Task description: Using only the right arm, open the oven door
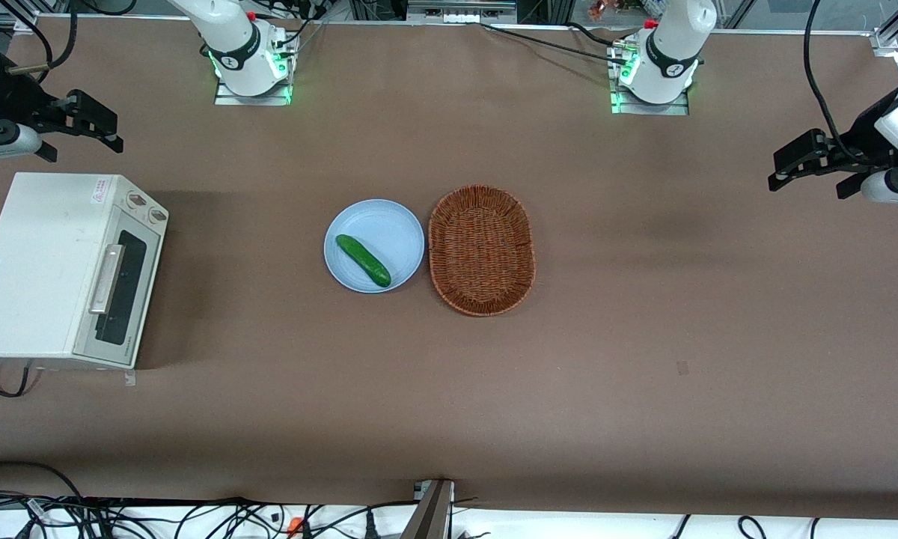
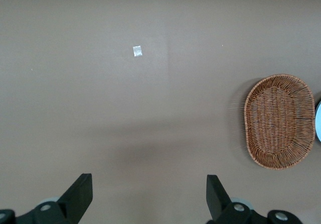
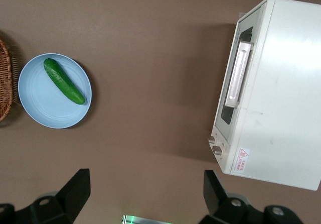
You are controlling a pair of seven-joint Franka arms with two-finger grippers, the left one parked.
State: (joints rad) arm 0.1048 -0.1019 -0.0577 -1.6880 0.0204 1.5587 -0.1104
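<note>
Above the table, open jaws [image 3: 145,194] hang well apart from the shut oven door [image 3: 235,78].

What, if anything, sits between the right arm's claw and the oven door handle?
Nothing visible. The open claw hangs above bare table, farther from the front camera than the oven door, whose handle is unobstructed.

A plain brown tabletop [image 1: 643,412] fills nearly everything I see, matte and evenly lit, with soft, blurred shadows lying across it. A small pale scrap of tape [image 2: 137,51] is stuck to it toward the parked arm's end. Along the edge nearest the front camera runs a white ledge [image 1: 569,524] strewn with black cables [image 1: 120,516]. A metal frame rail [image 1: 793,31] borders the edge farthest from that camera. My fingers [image 3: 75,189] hang spread wide above the tabletop at the working arm's end.
</note>
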